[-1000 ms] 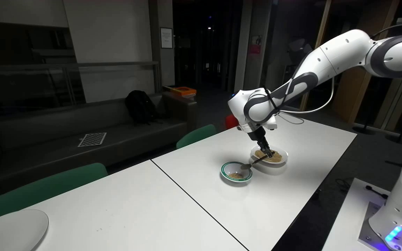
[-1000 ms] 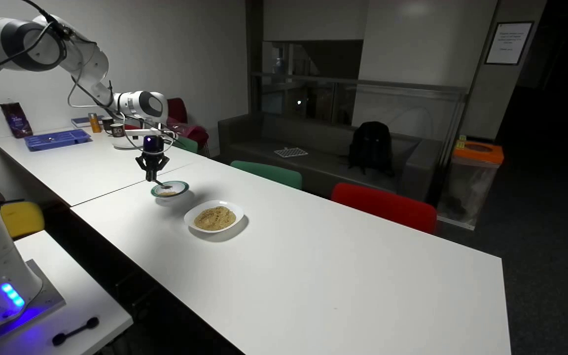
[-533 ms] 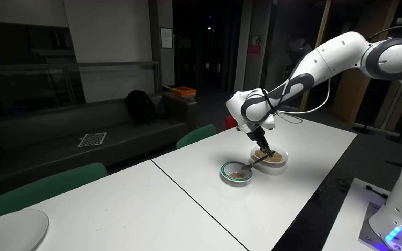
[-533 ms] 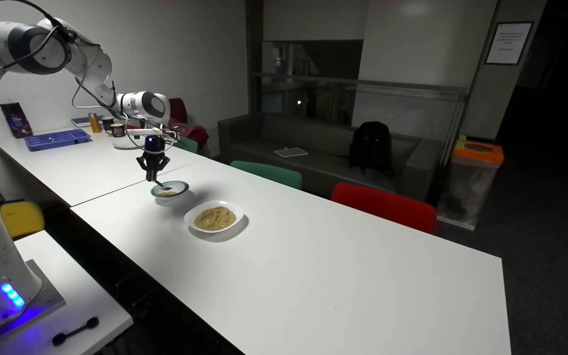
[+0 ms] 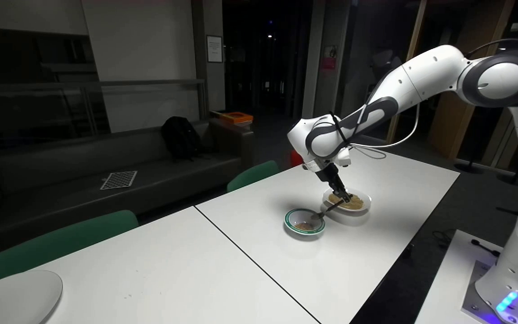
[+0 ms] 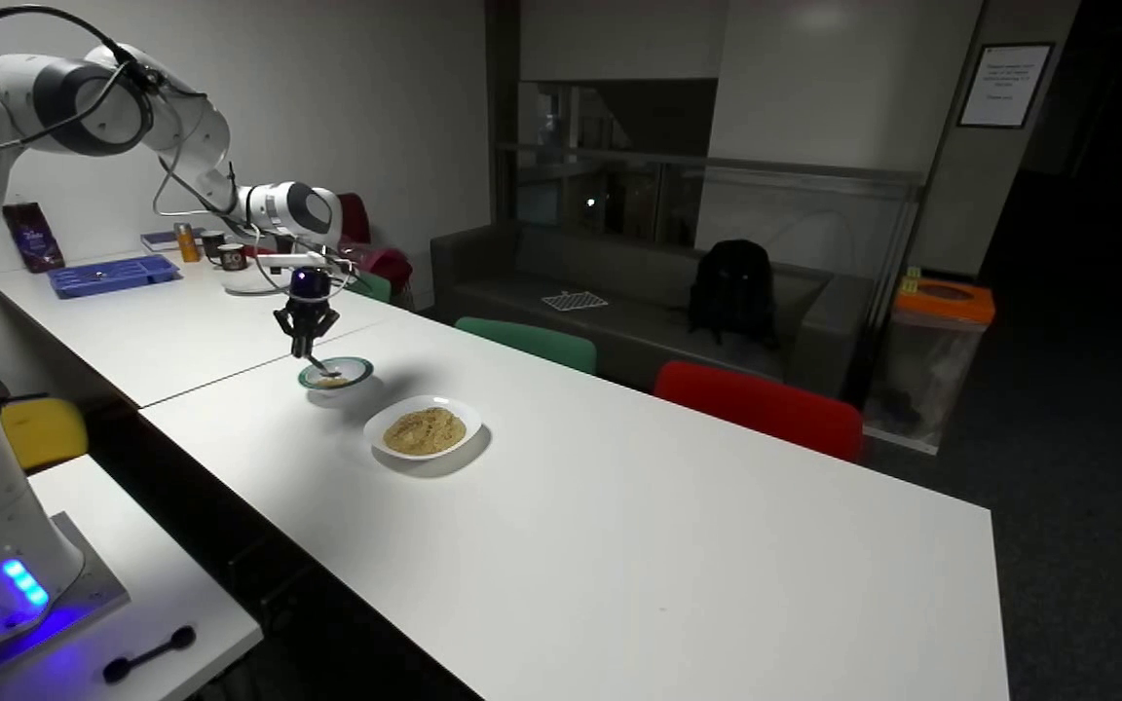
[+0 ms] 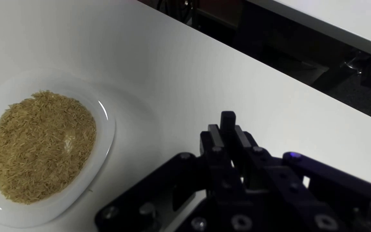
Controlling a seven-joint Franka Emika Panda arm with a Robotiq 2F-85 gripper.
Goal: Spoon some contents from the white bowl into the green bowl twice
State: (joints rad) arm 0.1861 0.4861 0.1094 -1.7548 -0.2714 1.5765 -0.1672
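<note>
In exterior view: spoon [image 5: 325,212] clamped in pincer [image 5: 346,198], head held over green bowl [image 5: 299,218]; small patch of contents [image 5: 304,227] already lying there. In exterior view: white bowl [image 6: 376,428] placed near it on table [image 6: 678,506], amply filled. Wrist view: pincer closed on spoon handle; grainy heap [image 7: 40,148] left in white bowl. Judged: one spoonful at least delivered; whether second remains cannot be told.

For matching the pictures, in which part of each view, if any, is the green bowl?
In an exterior view: green bowl slightly right of centre, below mid-height.
In an exterior view: green bowl left of centre, just below mid-height.
Wrist view: not in it.
Shared landmark: white bowl, left in the wrist view, right of the green bowl in both exterior views.
</note>
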